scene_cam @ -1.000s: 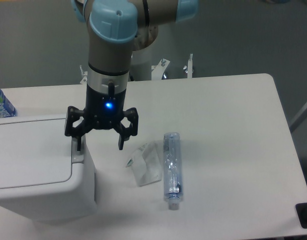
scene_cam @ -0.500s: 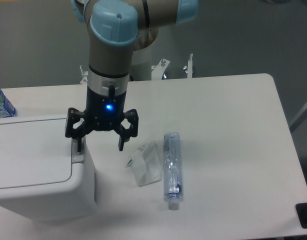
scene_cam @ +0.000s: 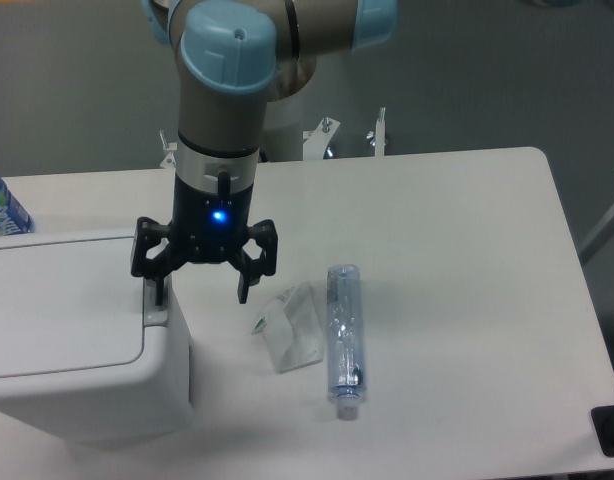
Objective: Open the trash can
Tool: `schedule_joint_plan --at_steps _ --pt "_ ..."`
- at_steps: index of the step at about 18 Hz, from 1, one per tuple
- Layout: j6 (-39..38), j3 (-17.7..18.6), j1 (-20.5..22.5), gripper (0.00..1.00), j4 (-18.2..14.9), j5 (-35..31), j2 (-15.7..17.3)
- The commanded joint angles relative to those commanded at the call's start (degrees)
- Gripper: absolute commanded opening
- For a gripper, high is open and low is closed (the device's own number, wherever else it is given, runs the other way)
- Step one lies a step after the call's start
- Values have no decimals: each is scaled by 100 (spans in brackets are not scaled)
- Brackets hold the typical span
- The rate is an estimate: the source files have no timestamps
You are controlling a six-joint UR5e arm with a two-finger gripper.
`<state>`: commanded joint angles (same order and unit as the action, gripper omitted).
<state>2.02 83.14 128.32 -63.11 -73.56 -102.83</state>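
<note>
The trash can (scene_cam: 72,340) sits at the desk's (scene_cam: 467,300) near left corner, cut off by the left edge, so its full width is out of sight. It is a smooth white plastic box with rounded corners and a flat lid that lies down. The black pincer (scene_cam: 201,290) hangs over its right rim, spread wide and holding nothing. One fingertip covers the grey tab (scene_cam: 153,311); contact is hard to judge. Right of it lie a crumpled clear wrapper (scene_cam: 290,327) and a clear bottle (scene_cam: 344,340) on its side. A blue-labelled bottle (scene_cam: 2,210) pokes in at the left edge, mostly cropped.
</note>
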Motion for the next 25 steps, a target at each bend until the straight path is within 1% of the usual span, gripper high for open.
schedule_joint_plan --at_steps 7,25 --pt "0 9 0 100 79 -9 0" --pt "0 44 0 100 88 -18 -17"
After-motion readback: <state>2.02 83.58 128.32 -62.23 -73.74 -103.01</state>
